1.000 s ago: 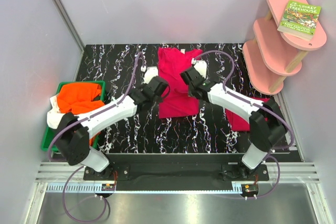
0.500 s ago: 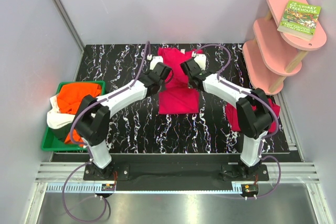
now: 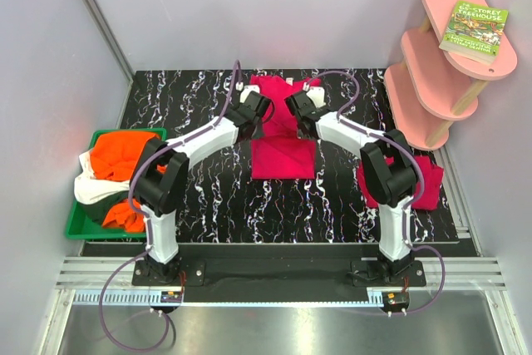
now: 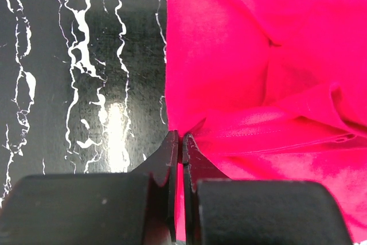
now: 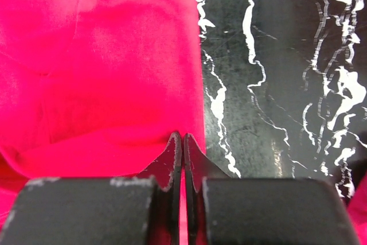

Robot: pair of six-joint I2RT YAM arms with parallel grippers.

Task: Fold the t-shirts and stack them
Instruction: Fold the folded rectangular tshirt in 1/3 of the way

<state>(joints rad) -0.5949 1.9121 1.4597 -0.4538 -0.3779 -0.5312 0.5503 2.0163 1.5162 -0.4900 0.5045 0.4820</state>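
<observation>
Jaws, t-shirt (image 3: 283, 160) farther across marbled table (image 3: 208, 197)

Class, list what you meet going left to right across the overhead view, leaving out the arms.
Green plastic tray → crimson-pink cloth t-shirt at centre → second crimson-pink t-shirt → green paperback book

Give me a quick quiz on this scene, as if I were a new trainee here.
1. True or false: the book lies on the table.
2. Which t-shirt do the left end effector and right end effector pinch? A orange, B white, C crimson.
3. What colour is the tray holding the orange t-shirt?
Key: 1 false, it rests on the pink shelf; 2 C, the crimson t-shirt; 3 green.
</observation>
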